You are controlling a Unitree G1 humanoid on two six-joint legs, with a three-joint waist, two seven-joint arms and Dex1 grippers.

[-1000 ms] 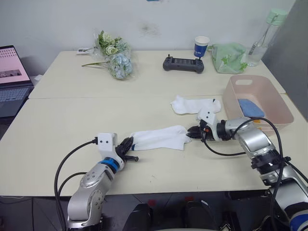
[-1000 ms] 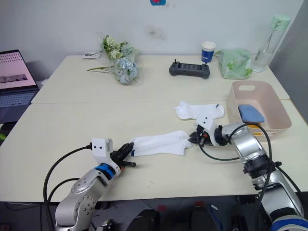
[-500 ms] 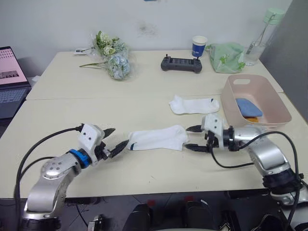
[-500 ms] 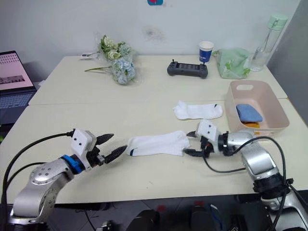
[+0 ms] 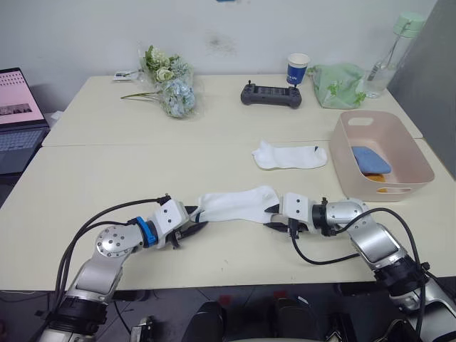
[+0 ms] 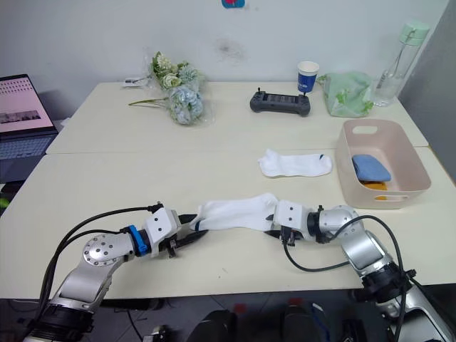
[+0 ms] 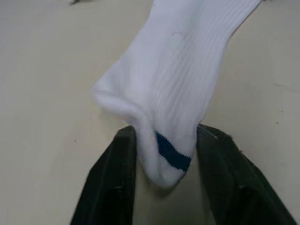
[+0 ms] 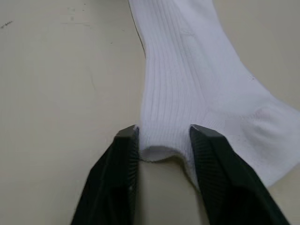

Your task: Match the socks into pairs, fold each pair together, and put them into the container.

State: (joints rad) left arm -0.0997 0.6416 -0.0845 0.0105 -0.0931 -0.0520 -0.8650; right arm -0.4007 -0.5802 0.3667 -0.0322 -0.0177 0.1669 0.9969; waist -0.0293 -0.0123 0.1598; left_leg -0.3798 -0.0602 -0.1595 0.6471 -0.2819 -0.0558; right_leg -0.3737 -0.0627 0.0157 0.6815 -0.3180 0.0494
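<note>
The big pale table [image 5: 107, 178] holds everything. At its right side sits the pink container [image 5: 406, 171], and a light blue sock [image 5: 370, 159] lies folded inside it, with a bit of orange sock [image 5: 377, 189] showing under it.

Next to the container, just to its left, one white sock [image 5: 288, 154] lies flat and alone. Nearer the robot, a second white sock [image 5: 235, 203] is stretched out between the two arms. It sags a little and wrinkles where it is held, so it looks soft, light and floppy. It will bend anywhere and will not slip much, since the cloth is ribbed.

The left gripper [image 7: 164, 159] has its jaws around the end of this sock that has a dark blue stripe, pressing on both sides. The right gripper [image 8: 161, 143] has its jaws around the other end, with the cloth bunched between them. Both ends are good spots to hold, because then the sock hangs straight and can be laid neatly on the other white sock.

At the far side of the table are some flowers [image 5: 167, 82], a black controller [image 5: 271, 94], a paper cup [image 5: 297, 69], a green bag [image 5: 336, 85] and a bottle [image 5: 388, 53]. A laptop [image 5: 18, 117] sits off to the left.
</note>
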